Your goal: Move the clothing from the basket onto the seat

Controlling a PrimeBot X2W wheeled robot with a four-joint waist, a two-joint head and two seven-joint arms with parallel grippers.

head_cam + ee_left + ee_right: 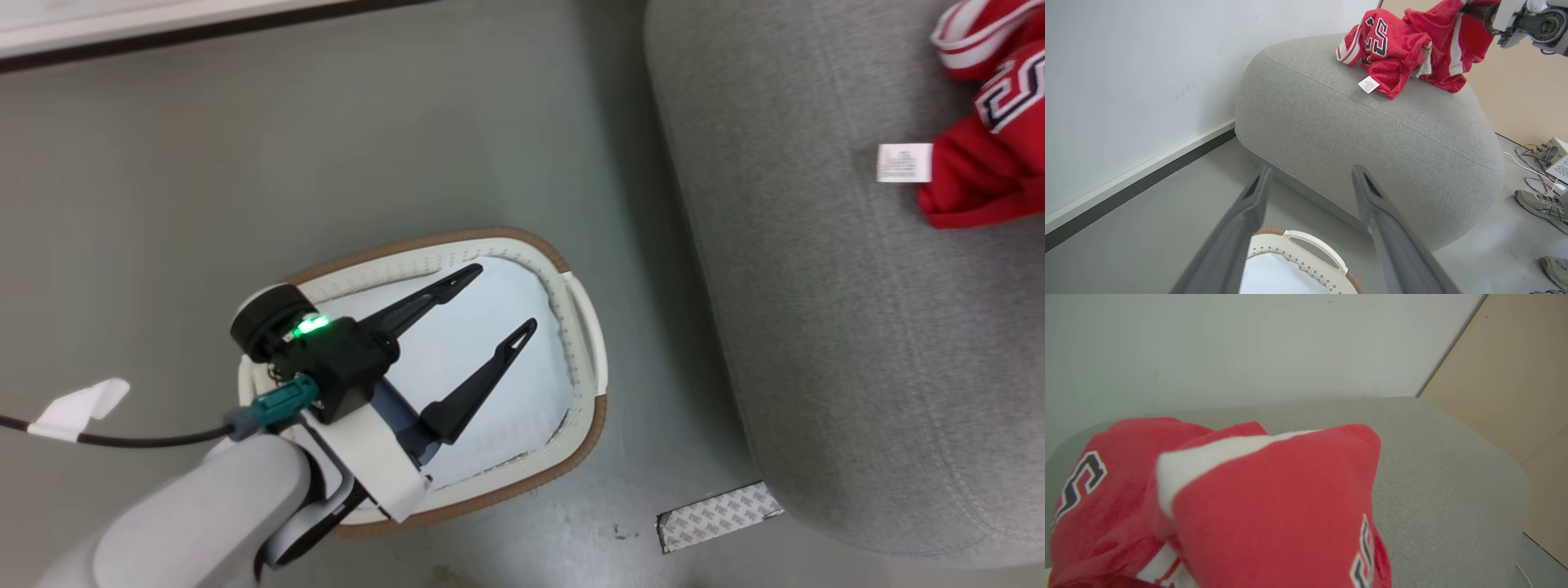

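- My left gripper [504, 297] hangs over the basket [589, 351], jaws spread wide and holding nothing, with the basket's pale bottom showing between the fingers.
- The red-and-white clothing [980, 175] lies bunched on the grey seat [816, 310], its label tag [904, 162] out.
- My right gripper [1477, 10], fingers buried in cloth, is clamped on a raised fold of that clothing.

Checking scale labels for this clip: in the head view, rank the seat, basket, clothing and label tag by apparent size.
1. seat, largest, though cropped.
2. basket.
3. clothing, cut off by the frame edge, so its full extent is unsure.
4. label tag, smallest.
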